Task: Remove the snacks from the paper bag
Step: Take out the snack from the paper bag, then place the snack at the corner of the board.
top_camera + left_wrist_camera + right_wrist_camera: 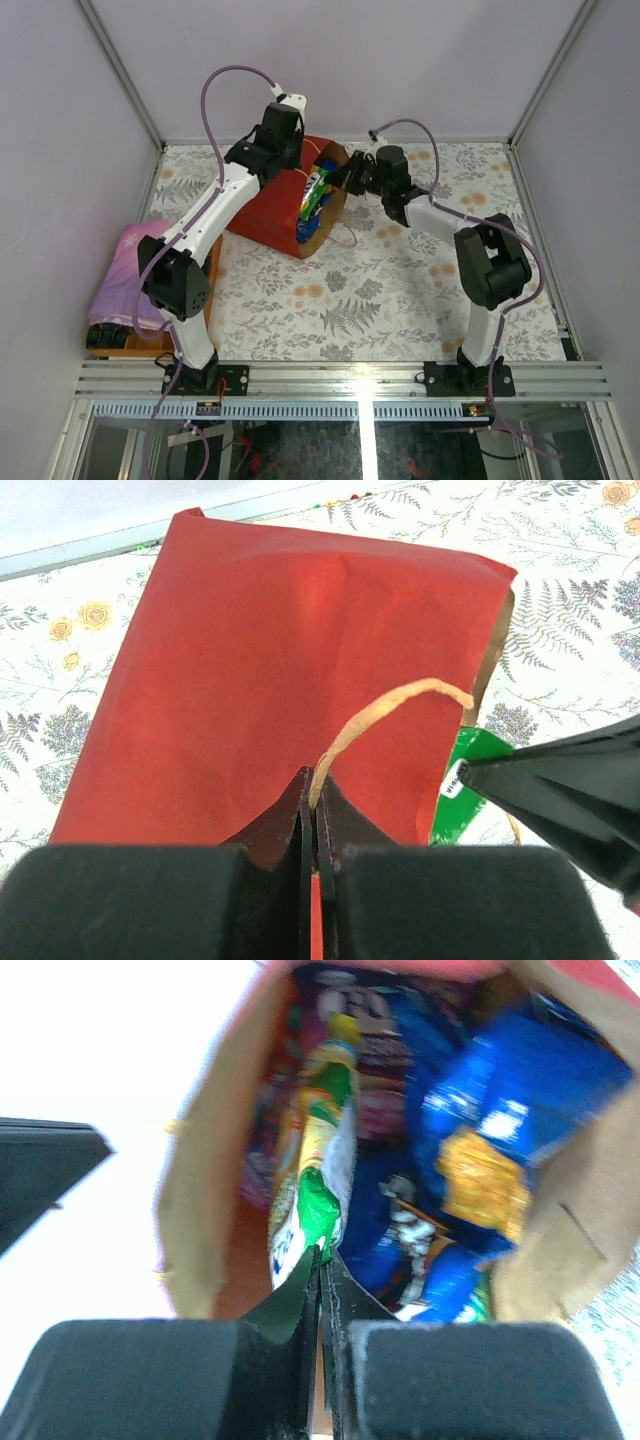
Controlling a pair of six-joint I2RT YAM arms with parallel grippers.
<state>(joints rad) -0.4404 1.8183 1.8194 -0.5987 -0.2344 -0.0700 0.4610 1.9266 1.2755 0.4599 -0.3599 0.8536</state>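
Note:
The red paper bag (275, 205) lies on its side at the back middle, its brown mouth facing the right arm. My left gripper (318, 792) is shut on the bag's string handle (390, 702) above the red wall (290, 650). My right gripper (322, 1256) is at the mouth, shut on the lower end of a green-yellow packet (318, 1175) that sticks out of the bag. That packet also shows in the top view (314, 195) and the left wrist view (462, 798). Inside lie a blue chip bag (490, 1110) and purple packets (365, 1030).
A folded purple cloth (128, 268) rests on a wooden tray (118, 347) at the left table edge. The bag's other string handle (346, 238) lies on the floral table cover. Metal frame rails and white walls close in the table's sides and back.

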